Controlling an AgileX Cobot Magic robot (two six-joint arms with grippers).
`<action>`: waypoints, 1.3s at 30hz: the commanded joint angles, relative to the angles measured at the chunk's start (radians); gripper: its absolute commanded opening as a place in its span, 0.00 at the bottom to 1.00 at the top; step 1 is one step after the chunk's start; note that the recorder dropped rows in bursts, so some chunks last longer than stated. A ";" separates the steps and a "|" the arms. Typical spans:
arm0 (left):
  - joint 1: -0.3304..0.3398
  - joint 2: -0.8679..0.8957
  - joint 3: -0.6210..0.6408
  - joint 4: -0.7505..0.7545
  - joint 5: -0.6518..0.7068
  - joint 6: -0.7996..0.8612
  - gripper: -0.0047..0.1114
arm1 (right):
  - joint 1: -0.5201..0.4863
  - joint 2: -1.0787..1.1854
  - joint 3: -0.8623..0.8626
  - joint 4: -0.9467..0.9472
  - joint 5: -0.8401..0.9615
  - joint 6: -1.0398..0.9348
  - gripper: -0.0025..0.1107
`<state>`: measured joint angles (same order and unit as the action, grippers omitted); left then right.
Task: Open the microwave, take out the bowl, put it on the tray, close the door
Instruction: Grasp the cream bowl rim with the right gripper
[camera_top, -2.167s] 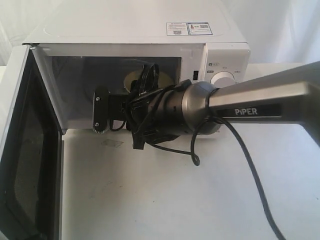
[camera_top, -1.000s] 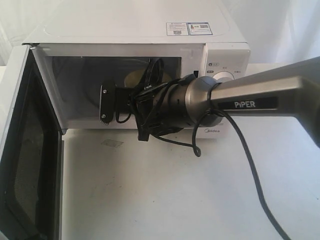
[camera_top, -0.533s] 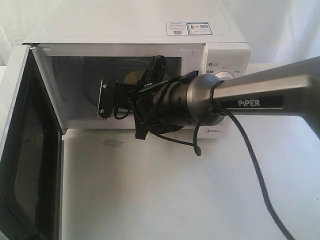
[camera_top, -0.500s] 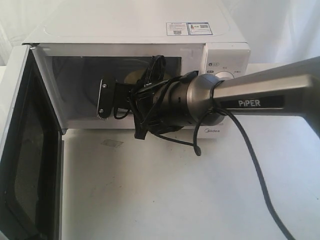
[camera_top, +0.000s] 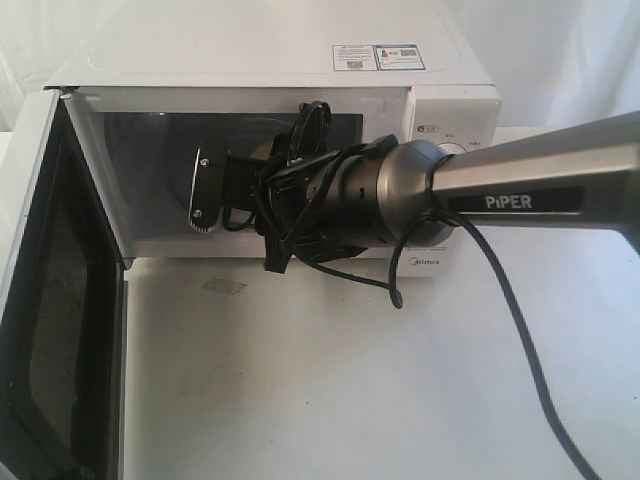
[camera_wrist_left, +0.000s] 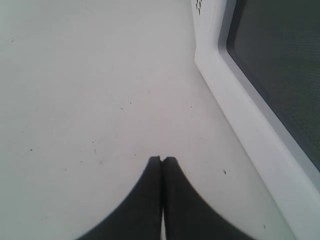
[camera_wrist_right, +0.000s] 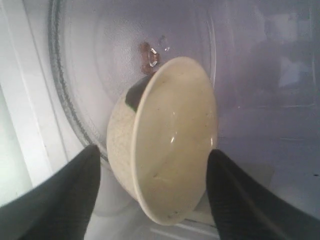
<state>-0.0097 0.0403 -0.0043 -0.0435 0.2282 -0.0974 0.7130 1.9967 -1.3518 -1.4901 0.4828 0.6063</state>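
The white microwave (camera_top: 300, 60) stands at the back of the table with its door (camera_top: 45, 300) swung wide open to the left. My right gripper (camera_top: 235, 185) reaches into the cavity and hides most of the bowl in the exterior view. The right wrist view shows the cream bowl (camera_wrist_right: 167, 140) on the glass turntable (camera_wrist_right: 100, 60), tilted in that picture. My right gripper (camera_wrist_right: 154, 151) is open, with one dark finger (camera_wrist_right: 70, 195) on each side of the bowl. My left gripper (camera_wrist_left: 161, 161) is shut and empty, well above the table beside the open door (camera_wrist_left: 280, 75).
The knob panel (camera_top: 450, 150) sits just behind the right arm's wrist. A black cable (camera_top: 510, 330) hangs from that arm down over the white table (camera_top: 330, 390). No tray shows in any view.
The right gripper has risen a little and pushed further into the microwave cavity, now covering more of the bowl. The door has not moved.
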 joint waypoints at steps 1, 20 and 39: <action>-0.002 -0.005 0.004 -0.004 0.003 -0.007 0.04 | 0.001 0.000 -0.002 0.008 0.004 0.008 0.54; -0.002 -0.005 0.004 -0.004 0.003 -0.007 0.04 | 0.020 0.001 -0.002 0.070 0.069 -0.090 0.51; -0.002 -0.005 0.004 -0.004 0.003 -0.007 0.04 | 0.091 0.015 0.017 0.059 0.104 -0.100 0.51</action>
<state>-0.0097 0.0403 -0.0043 -0.0435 0.2282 -0.0974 0.8263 2.0011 -1.3399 -1.4047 0.6064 0.5055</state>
